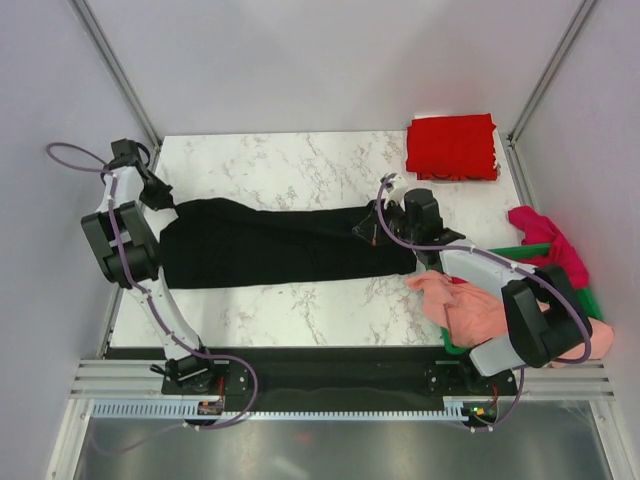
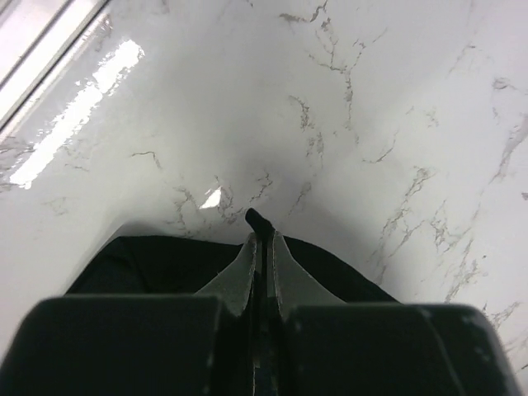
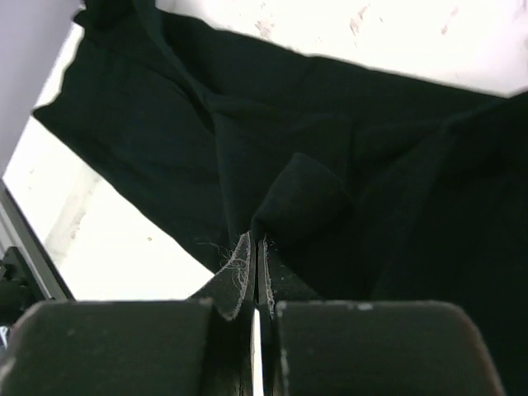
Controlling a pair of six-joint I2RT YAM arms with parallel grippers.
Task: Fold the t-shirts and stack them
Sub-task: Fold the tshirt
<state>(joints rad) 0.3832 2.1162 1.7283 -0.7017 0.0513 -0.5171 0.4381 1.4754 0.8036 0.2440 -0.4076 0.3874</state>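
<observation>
The black t-shirt (image 1: 280, 245) lies stretched as a long band across the middle of the marble table (image 1: 300, 160). My left gripper (image 1: 163, 200) is shut on its left edge; in the left wrist view (image 2: 262, 239) a tip of black cloth (image 2: 258, 219) pokes out between the fingers. My right gripper (image 1: 378, 222) is shut on a fold at its right end, seen in the right wrist view (image 3: 257, 246) with black cloth (image 3: 305, 194) bunched at the tips. The red t-shirt (image 1: 452, 147) lies folded at the far right corner. The salmon-pink t-shirt (image 1: 462, 300) and the magenta t-shirt (image 1: 545, 240) hang over the green bin.
The green bin (image 1: 522, 252) stands at the table's right edge, mostly hidden by my right arm and the shirts. Grey walls and metal frame posts close in the table on three sides.
</observation>
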